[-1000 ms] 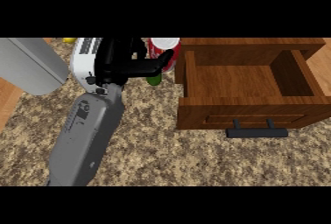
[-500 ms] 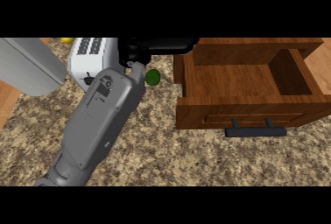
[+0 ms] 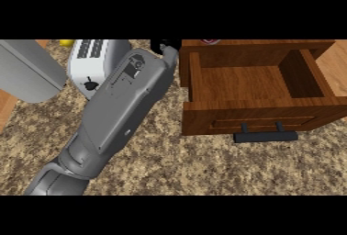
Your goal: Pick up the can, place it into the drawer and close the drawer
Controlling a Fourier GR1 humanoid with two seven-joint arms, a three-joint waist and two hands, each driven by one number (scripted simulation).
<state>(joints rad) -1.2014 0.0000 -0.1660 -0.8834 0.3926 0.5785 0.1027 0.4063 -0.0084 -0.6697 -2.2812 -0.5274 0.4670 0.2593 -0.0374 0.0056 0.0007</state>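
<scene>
My left forearm (image 3: 119, 108) runs from the lower left up to the top middle. Only a black part of my left hand (image 3: 165, 46) shows, just left of the drawer's back corner; the rest is cut off at the top edge. A red and white sliver of the can (image 3: 210, 41) shows right of the hand, above the drawer's back wall, and it travels with the hand. The wooden drawer (image 3: 257, 114) stands pulled open at the right, its inside bare, with a black handle (image 3: 265, 136) on its front. My right hand shows nowhere.
A white toaster (image 3: 92, 64) stands left of the forearm, partly covered by it. A grey rounded object (image 3: 27, 69) fills the upper left, and a yellow bit (image 3: 65, 42) shows at the top. Speckled counter (image 3: 203, 165) stretches along the front.
My left arm has swung right and forward, carrying the can from beside the toaster to the drawer's back edge. The forearm now hides the green object that showed before.
</scene>
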